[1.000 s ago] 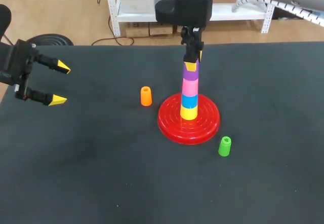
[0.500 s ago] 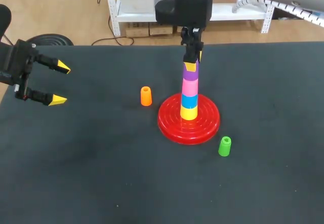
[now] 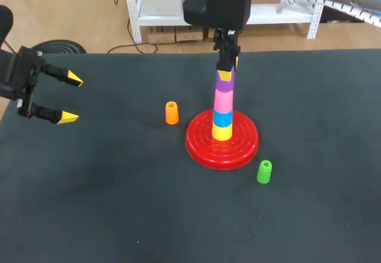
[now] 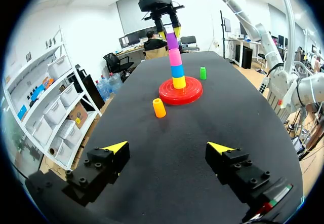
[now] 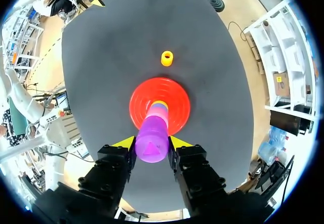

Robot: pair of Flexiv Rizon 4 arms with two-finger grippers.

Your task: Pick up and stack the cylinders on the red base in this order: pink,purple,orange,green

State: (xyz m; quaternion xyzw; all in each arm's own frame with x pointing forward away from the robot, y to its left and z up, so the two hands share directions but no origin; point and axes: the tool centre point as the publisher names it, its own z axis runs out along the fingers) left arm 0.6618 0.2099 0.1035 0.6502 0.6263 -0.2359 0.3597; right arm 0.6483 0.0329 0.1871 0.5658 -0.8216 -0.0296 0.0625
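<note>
On the red base [image 3: 245, 149] stands a stack: yellow at the bottom, then blue, pink [image 3: 223, 101] and purple [image 3: 224, 85] on top. My right gripper [image 3: 225, 72] comes straight down from above and is shut on the purple cylinder [image 5: 151, 144], with a finger on each side. The orange cylinder [image 3: 171, 112] stands upright left of the base. At the base's front right the green cylinder [image 3: 264, 171] stands upright. My left gripper [image 3: 69, 98] hangs open and empty over the table's far left edge. In its wrist view the orange cylinder [image 4: 159, 108] and the stack lie far ahead.
The black table [image 3: 119, 203] carries nothing else. My right arm hangs over the table's far edge, above the stack.
My right gripper has edged slightly upward with the purple cylinder. The left arm and the loose cylinders have not moved.
</note>
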